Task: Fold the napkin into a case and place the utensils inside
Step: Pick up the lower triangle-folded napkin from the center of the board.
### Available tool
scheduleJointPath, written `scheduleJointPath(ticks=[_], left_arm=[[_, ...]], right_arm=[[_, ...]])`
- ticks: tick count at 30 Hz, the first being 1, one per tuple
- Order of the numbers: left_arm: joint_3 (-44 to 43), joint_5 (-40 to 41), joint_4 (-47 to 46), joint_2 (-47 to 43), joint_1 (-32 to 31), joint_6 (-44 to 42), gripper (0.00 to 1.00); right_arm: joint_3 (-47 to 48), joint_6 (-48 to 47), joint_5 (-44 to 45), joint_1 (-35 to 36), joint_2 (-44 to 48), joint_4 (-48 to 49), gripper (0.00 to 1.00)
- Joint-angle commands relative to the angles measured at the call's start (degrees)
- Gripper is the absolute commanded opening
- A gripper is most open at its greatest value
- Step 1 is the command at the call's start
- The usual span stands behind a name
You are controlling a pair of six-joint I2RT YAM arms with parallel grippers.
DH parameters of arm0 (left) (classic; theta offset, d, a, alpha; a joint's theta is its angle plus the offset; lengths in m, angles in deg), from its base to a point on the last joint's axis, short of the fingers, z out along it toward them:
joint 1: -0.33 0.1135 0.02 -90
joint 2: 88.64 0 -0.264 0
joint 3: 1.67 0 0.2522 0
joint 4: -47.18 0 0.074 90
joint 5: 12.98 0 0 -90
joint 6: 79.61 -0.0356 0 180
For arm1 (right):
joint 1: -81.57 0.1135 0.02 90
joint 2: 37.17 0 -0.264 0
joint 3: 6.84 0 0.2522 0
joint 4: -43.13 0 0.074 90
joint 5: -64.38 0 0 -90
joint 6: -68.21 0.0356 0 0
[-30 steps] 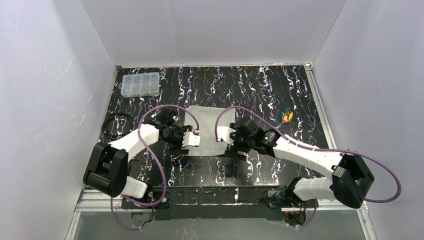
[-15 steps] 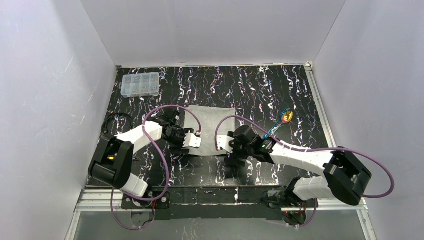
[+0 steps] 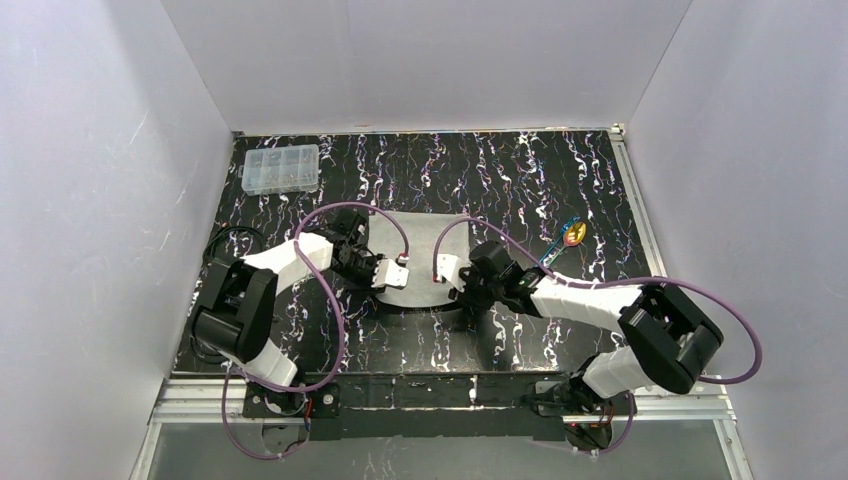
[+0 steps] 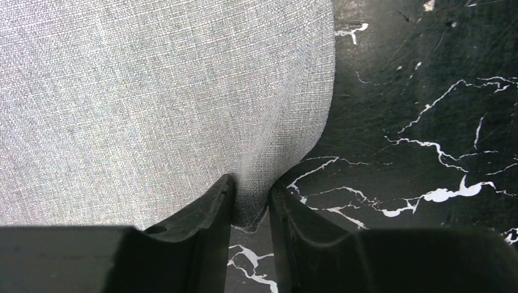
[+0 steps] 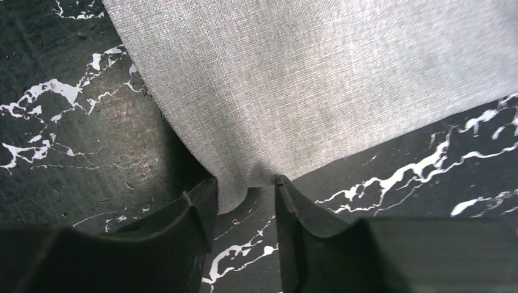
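Black marbled stone-look table (image 3: 500,180) spread under me, and near its middle lay the soft light-grey woven square napkin (image 3: 425,240), flat and not yet folded into any case. Off at ten o'clock from it, well apart, sat a clear plastic compartment box (image 3: 281,168).

My left gripper (image 4: 250,195) was at the napkin's seven o'clock corner, jaws clamped on a tuck of the cloth, which puckered up between them. My right gripper (image 5: 244,195) was at the five o'clock corner, jaws drawn in on that corner too, creases fanning out from the pinch.

The slim shiny metal utensils (image 3: 568,236), one bright blue and one gold-orange, lay together at two o'clock from the napkin, near but not touching it.

I judged the cloth light and limp: it would sag and drag unless both corners rose level, and a thin pinch might slip free, so the corners themselves were the right hold. The utensils looked hard, slick and thin, best taken across the handle.
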Motion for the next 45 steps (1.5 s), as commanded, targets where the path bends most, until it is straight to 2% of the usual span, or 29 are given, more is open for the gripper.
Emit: scheduleJointPath(ticks=[1, 3, 6, 9, 14, 17, 23, 26, 30, 36, 45], left_arm=[[-1.15, 2.87, 2.15, 2.83, -0.2, 1.12, 0.24], [-1.99, 3.04, 2.53, 3.39, -0.22, 1.49, 0.19], [-3.29, 3.14, 2.83, 4.14, -0.06, 2.85, 0.06], [-4.21, 2.69, 4.41, 4.5, 0.06, 2.74, 0.0], [-4.33, 1.94, 6.86, 3.48, 0.27, 1.68, 0.0], [-5.25, 0.77, 9.93, 2.71, 0.48, 1.18, 0.0], [-13.81, -5.69, 27.37, 3.8, 2.61, -0.81, 0.0], [-16.31, -7.5, 32.24, 4.58, 3.2, -1.03, 0.0], [-19.48, -8.22, 34.74, 6.35, 3.31, -1.2, 0.0], [-33.39, -12.64, 46.78, 17.1, 6.09, 3.34, 0.0], [-32.57, -14.32, 44.5, 19.0, 9.12, 7.51, 0.0]], right_arm=[[2.45, 3.32, -3.45, -0.92, -1.91, 1.82, 0.43], [3.01, 4.4, -4.01, -0.98, -2.9, 1.16, 0.4], [3.9, 6.8, -5.44, -0.93, -3.37, -0.73, 0.33], [4.7, 9.12, -7.38, -1.01, -3.14, -1.39, 0.29], [8.18, 12.66, -10.94, -1.66, -3.23, -5.58, 0.18], [10.16, 15.49, -14.23, -2.15, -2.84, -8.88, 0.16], [15.71, 19.93, -20.11, -2.53, -3.51, -20.73, 0.15], [18.03, 21.37, -22.46, -2.69, -5.13, -25.68, 0.13], [18.25, 23.74, -23.33, -3.38, -5.58, -25.46, 0.13], [20.02, 27.12, -27.63, -7.93, -7.78, -24.56, 0.15], [21.93, 31.16, -34.69, -14.04, -11.54, -21.66, 0.18]])
